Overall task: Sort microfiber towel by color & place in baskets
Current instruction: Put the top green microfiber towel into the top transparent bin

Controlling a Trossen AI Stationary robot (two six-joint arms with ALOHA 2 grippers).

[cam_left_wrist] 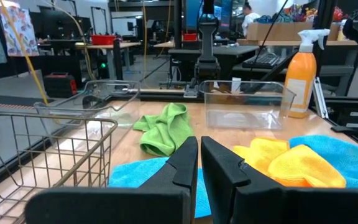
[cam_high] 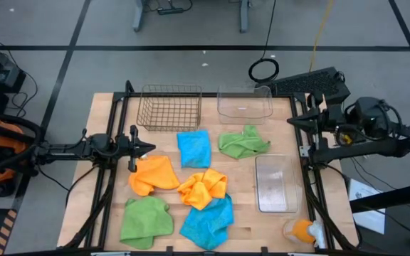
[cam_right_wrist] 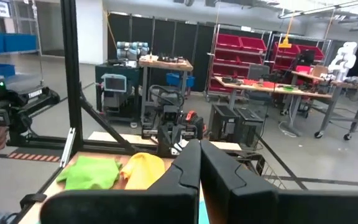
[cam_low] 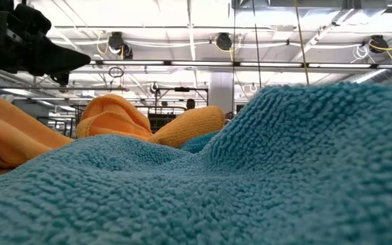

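Six microfiber towels lie loose on the wooden worktop (cam_high: pixel 112 114), two of each colour, none of them in a basket. The two blue ones are a blue towel (cam_high: pixel 193 148) near the middle, just in front of the wire basket, and a second blue towel (cam_high: pixel 208 222) at the near edge, which fills most of the low view. The two orange ones are an orange towel (cam_high: pixel 154 174) toward the left and a bunched orange towel (cam_high: pixel 203 188) at the centre, overlapping the second blue one. The two green ones are a green towel (cam_high: pixel 243 141) right of centre, between the two bins, and another green towel (cam_high: pixel 146 220) at the near left corner. There are three containers: one brown wire basket (cam_high: pixel 169 108) at the far edge, one clear plastic bin (cam_high: pixel 245 104) beside it on its right, and a second clear plastic bin (cam_high: pixel 275 184) lying along the right side. One orange spray bottle (cam_high: pixel 302 230) rests at the near right corner. The left gripper (cam_high: pixel 146 147) hovers at the left edge beside the first orange towel, its jaws clenched on nothing. The right gripper (cam_high: pixel 295 121) is moving at the right edge near the far clear bin, jaws likewise clenched and empty.
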